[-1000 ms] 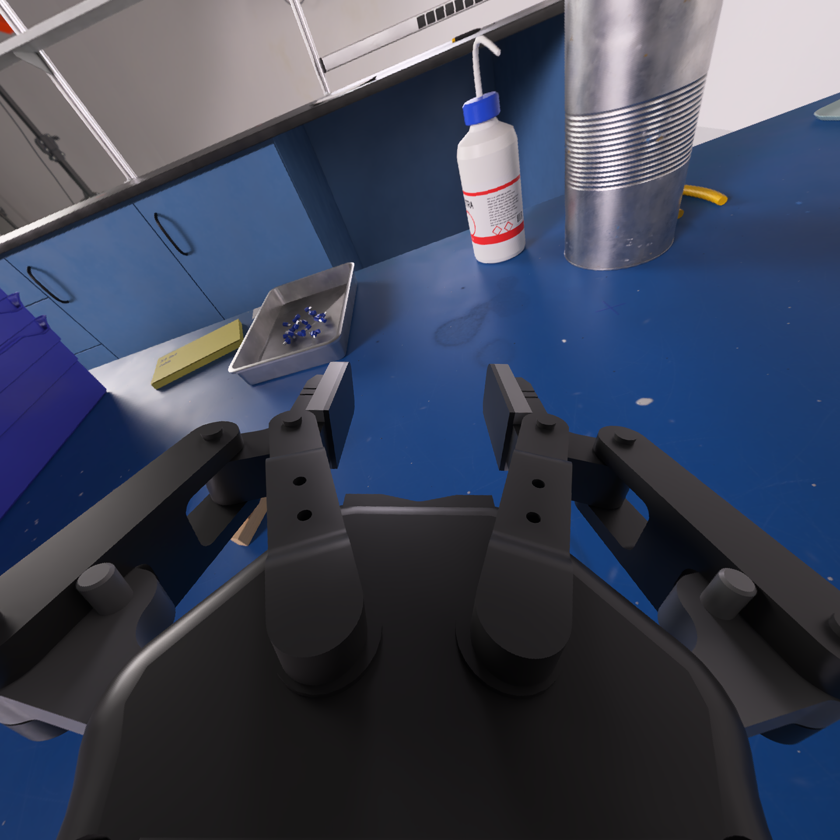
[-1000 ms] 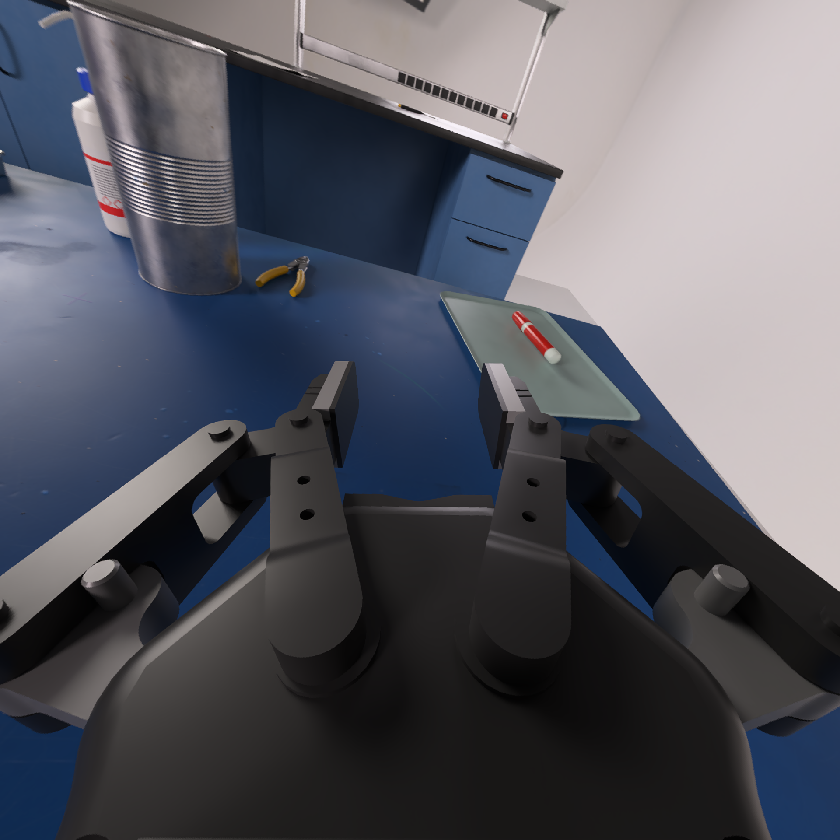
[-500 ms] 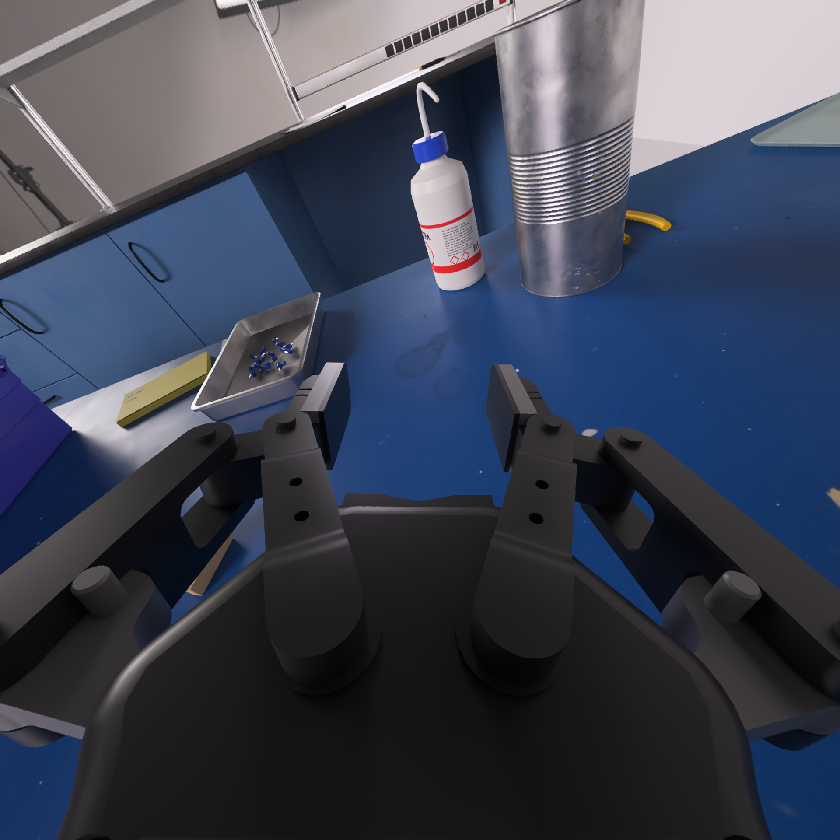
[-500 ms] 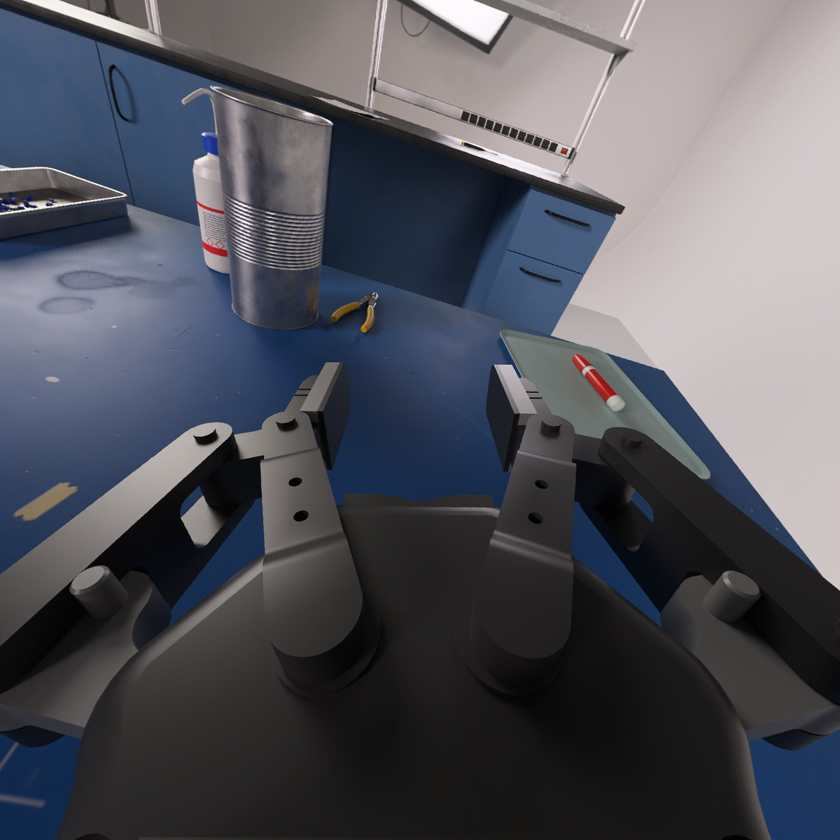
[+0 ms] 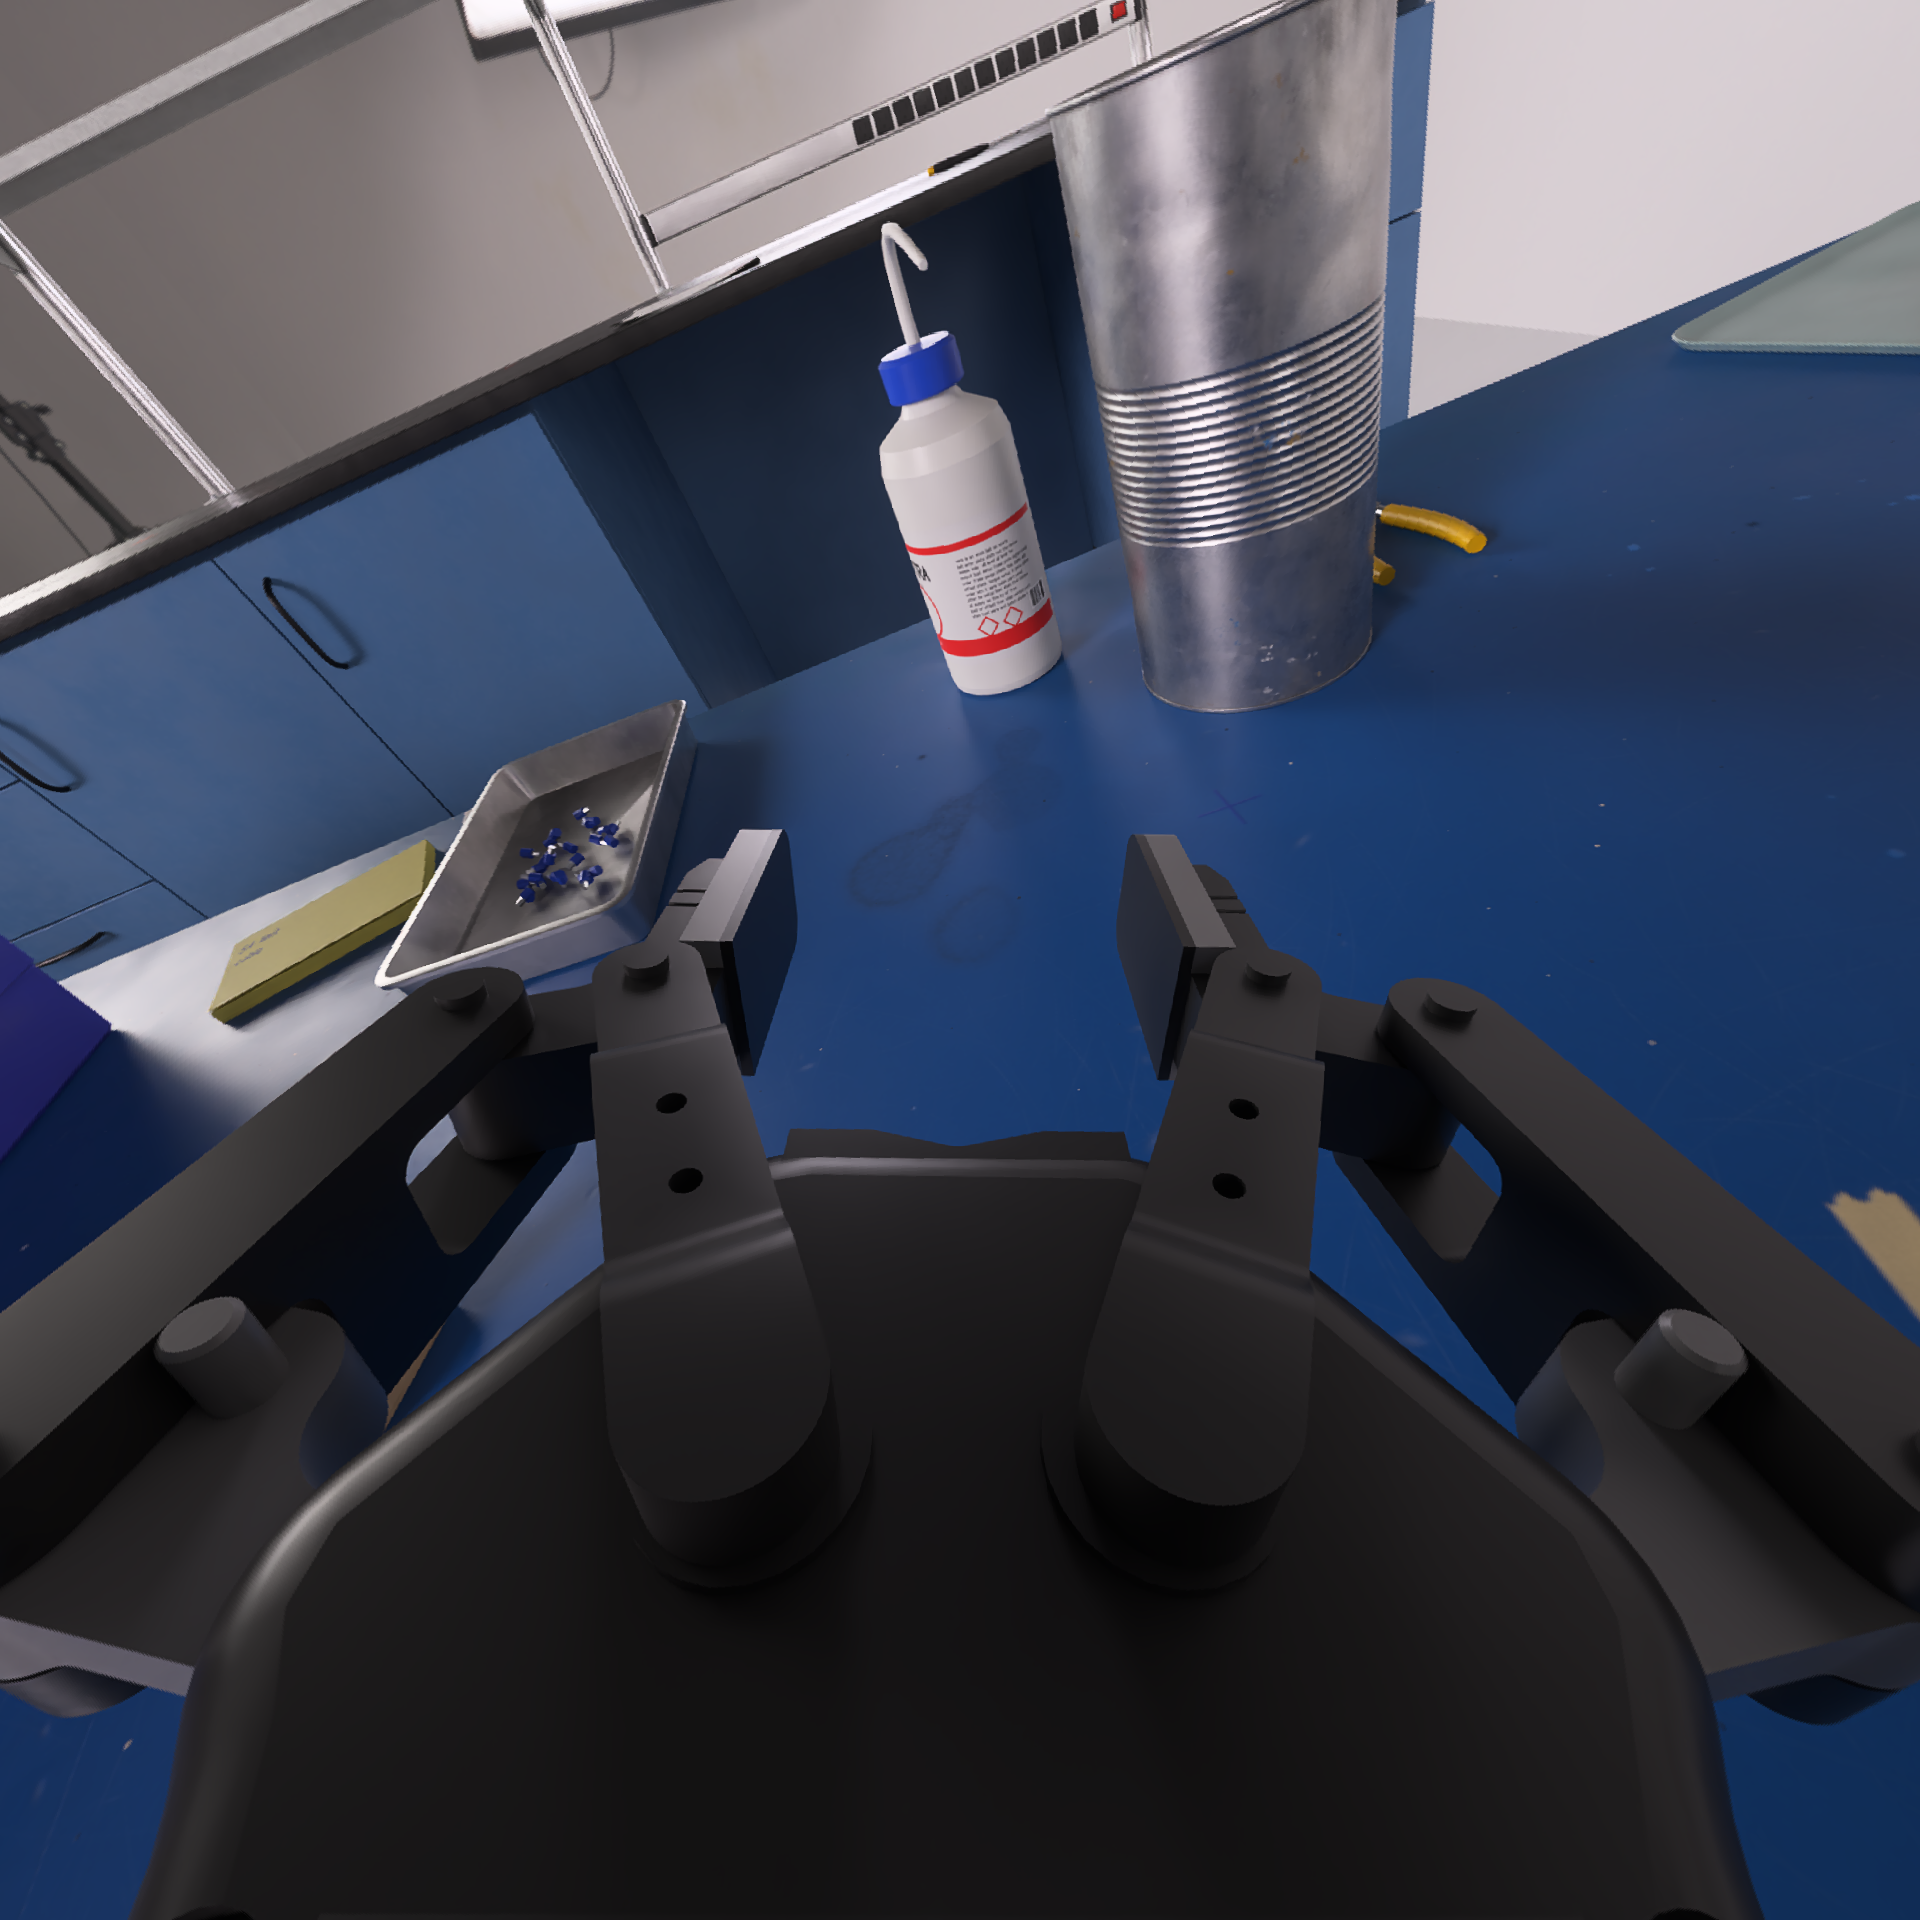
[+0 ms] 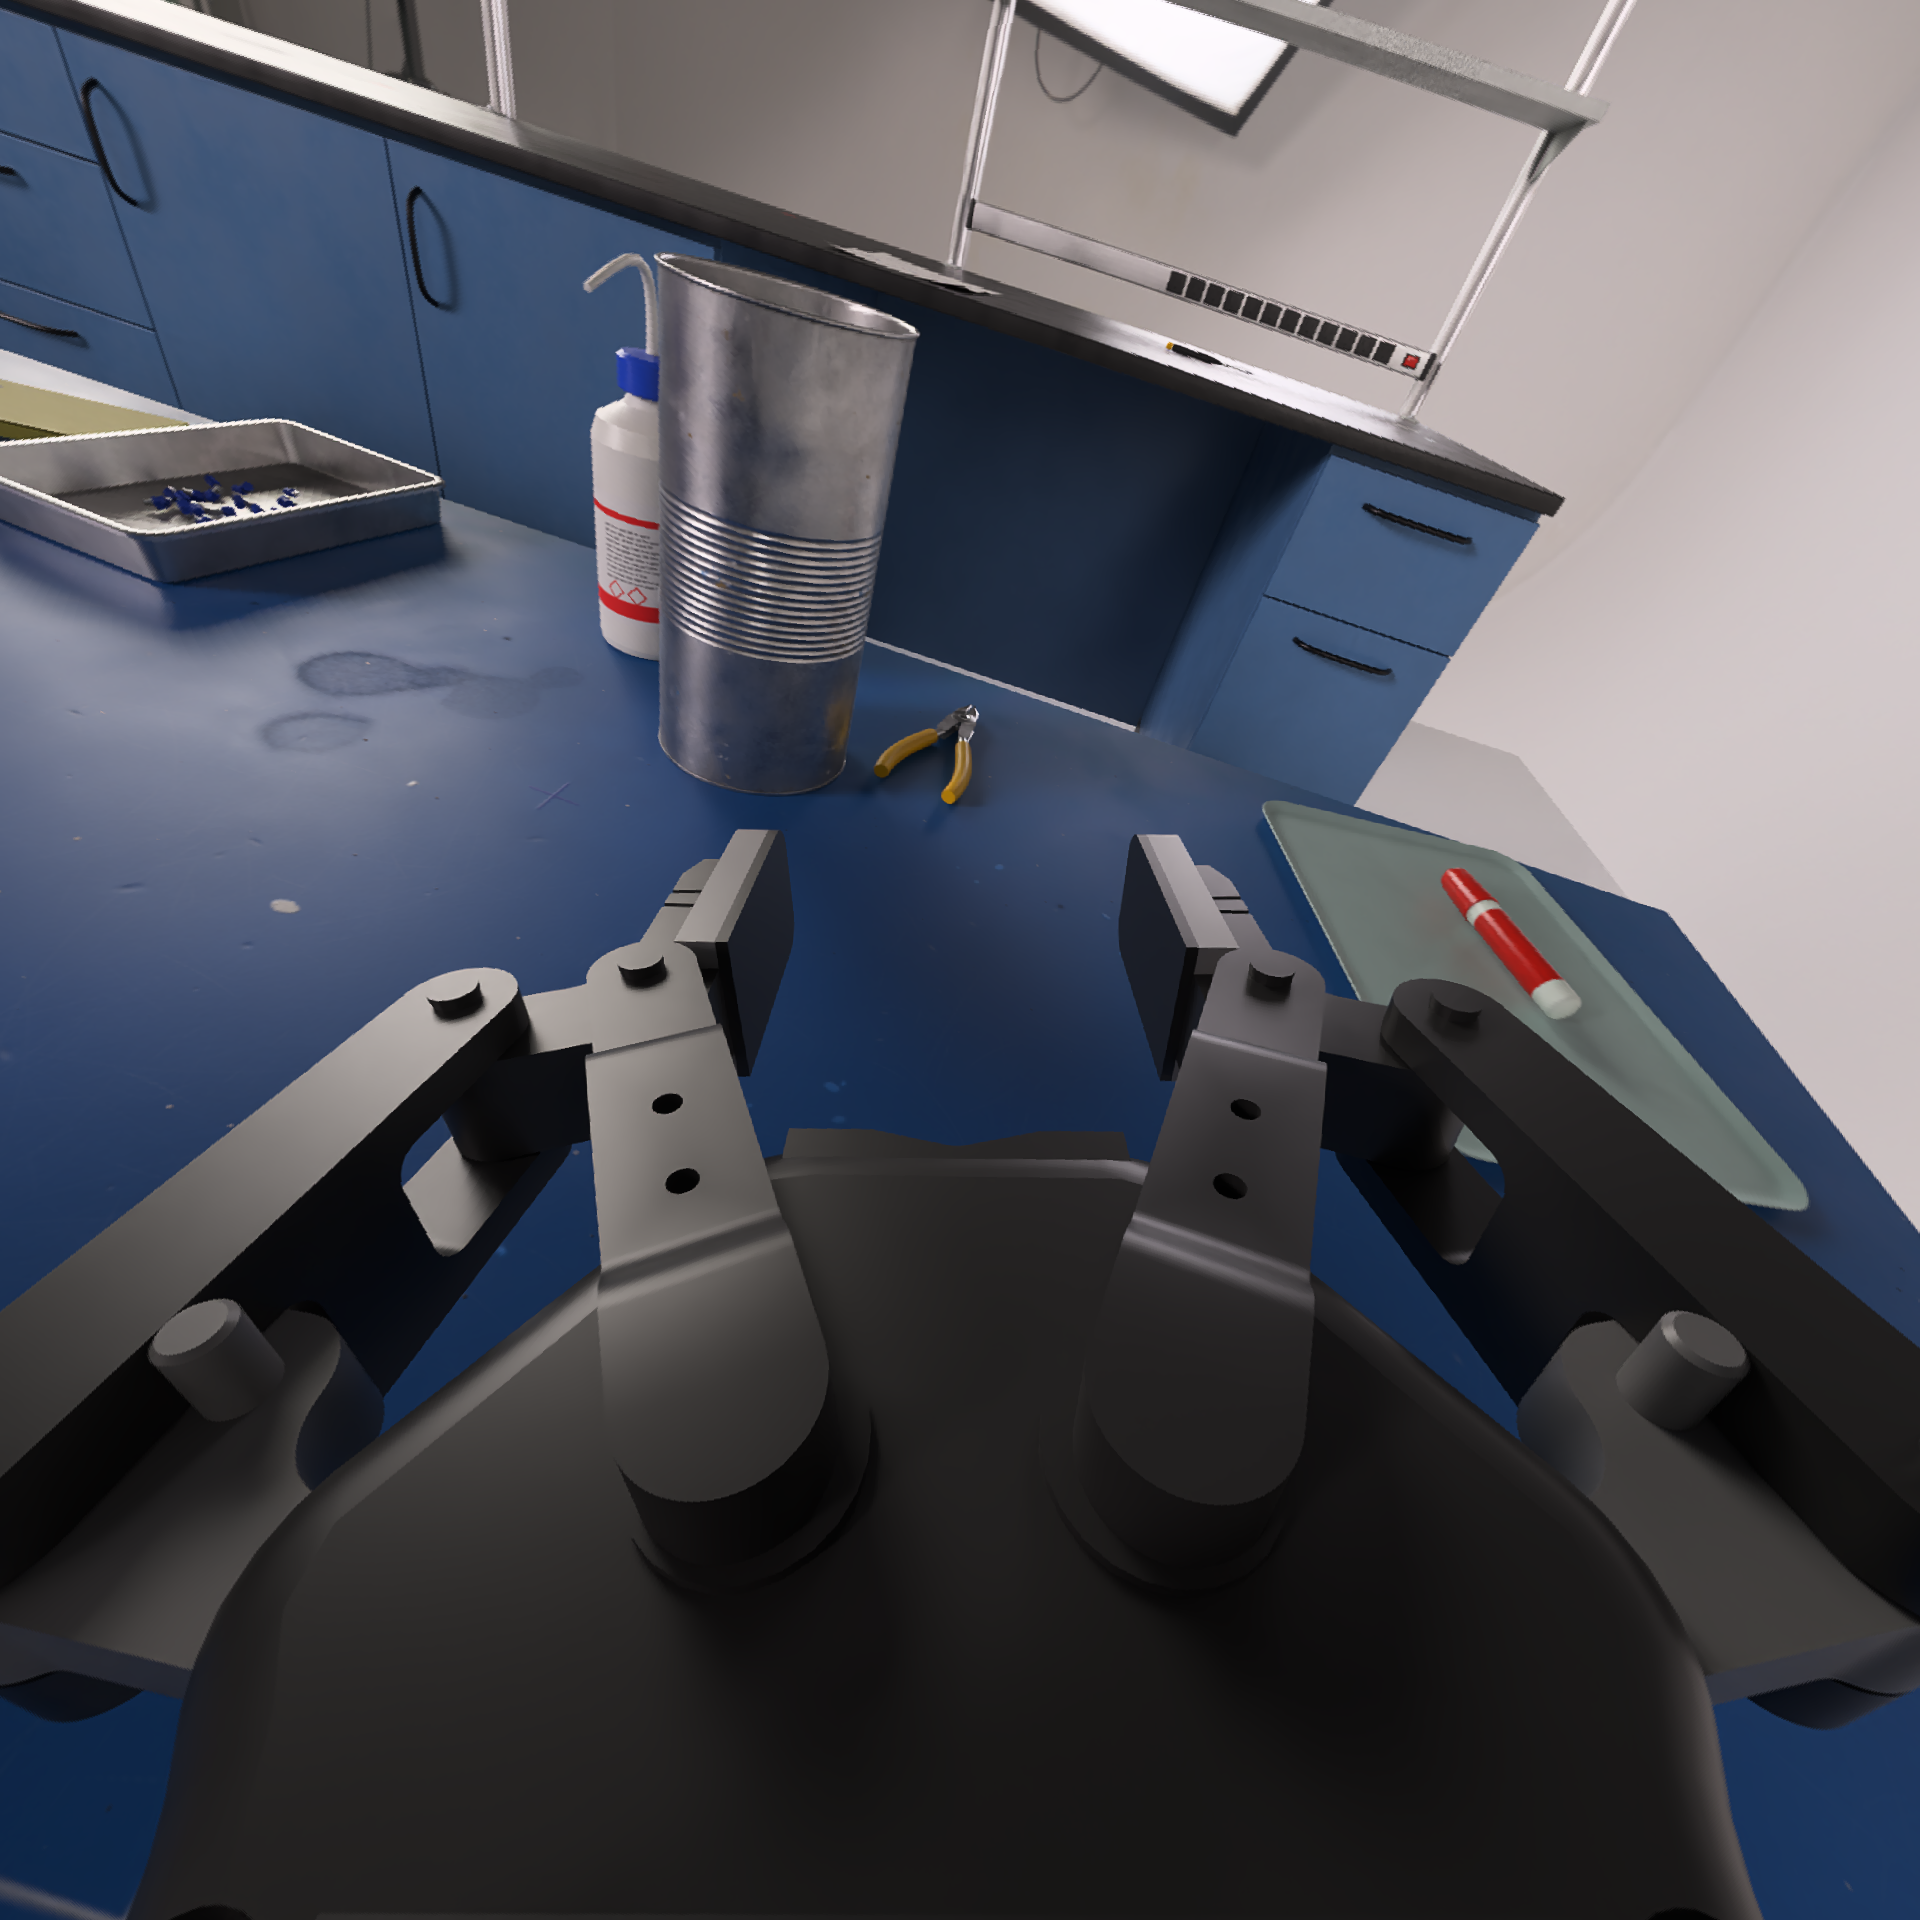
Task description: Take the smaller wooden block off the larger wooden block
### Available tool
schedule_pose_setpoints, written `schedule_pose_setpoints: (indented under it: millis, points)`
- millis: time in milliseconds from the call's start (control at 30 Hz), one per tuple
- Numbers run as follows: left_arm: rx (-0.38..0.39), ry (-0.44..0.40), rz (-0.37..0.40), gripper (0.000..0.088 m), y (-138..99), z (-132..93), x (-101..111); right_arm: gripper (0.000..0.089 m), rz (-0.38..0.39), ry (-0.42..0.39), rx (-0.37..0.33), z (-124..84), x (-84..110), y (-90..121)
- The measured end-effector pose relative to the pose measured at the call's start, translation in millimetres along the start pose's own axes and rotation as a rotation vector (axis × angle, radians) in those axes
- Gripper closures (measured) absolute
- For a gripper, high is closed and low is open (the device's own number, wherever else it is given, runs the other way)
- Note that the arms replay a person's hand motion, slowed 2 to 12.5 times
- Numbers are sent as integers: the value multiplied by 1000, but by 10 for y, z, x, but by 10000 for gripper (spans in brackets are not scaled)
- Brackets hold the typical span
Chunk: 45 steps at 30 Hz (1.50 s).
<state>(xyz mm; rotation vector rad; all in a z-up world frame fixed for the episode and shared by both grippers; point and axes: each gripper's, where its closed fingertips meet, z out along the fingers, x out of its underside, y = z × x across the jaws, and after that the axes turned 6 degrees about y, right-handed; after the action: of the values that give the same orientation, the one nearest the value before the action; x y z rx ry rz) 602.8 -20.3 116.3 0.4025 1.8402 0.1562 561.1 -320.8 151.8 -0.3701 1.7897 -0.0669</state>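
Observation:
No wooden block shows clearly in either view. In the left wrist view a thin tan sliver (image 5: 403,1387) peeks out behind my left gripper's linkage; I cannot tell what it is. My left gripper (image 5: 956,935) is open and empty above the blue benchtop (image 5: 1558,883). My right gripper (image 6: 956,935) is open and empty above the same benchtop (image 6: 312,935). The gripper bodies hide whatever lies below and close in front.
At the back stand a tall metal can (image 5: 1236,416) and a white wash bottle (image 5: 966,540). A steel tray (image 5: 499,948) with small blue parts and an olive slab (image 5: 322,930) lie left. Yellow pliers (image 6: 935,753), a glass tray (image 6: 1382,894) with a red marker (image 6: 1507,940) lie right. A tan strip (image 5: 1881,1247) lies on the bench.
Both wrist views have pulled back and tilted up, so the can, bottle and trays look farther off. The right view now takes in the steel tray. Both grippers stay open.

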Motion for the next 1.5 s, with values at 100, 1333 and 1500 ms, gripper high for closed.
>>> schedule_pose_setpoints:
  millis: [100,1333,1500]
  points:
    - [7,2,1,322,-40,34,-8,324,-4,-3,-14,46,-29,62]
    - [40,42,-5,327,-266,475,18,322,-74,38,-117,664,-138,564]
    - [47,53,-9,327,-287,541,28,318,-91,57,-120,761,-111,605]
